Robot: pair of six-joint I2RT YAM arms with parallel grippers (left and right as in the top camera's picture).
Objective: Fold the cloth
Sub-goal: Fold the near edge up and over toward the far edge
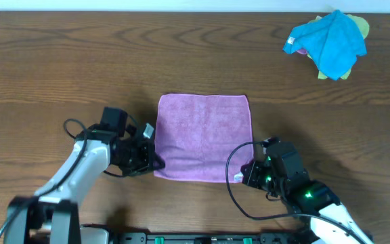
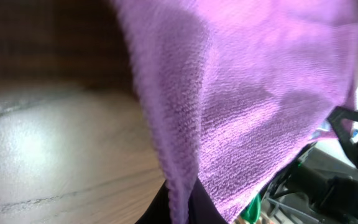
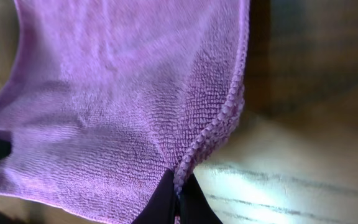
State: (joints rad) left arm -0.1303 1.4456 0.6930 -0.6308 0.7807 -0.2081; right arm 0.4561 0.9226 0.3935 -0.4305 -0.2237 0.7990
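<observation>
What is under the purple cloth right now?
Bare wooden table shows beneath near corners of the cloth, lifted by the left gripper and right gripper. Anything under its flat far part is covered.

1. The overhead view is bright, evenly lit and sharp, with only soft, faint shadows on the desk (image 1: 59, 68)
2. In the left wrist view a broad white glare washes out the desk at lower left; the upper left lies dark and blurred
3. The cloth (image 3: 117, 93) sits close to both wrist lenses: weave crisp in the middle, soft toward the edges
</observation>
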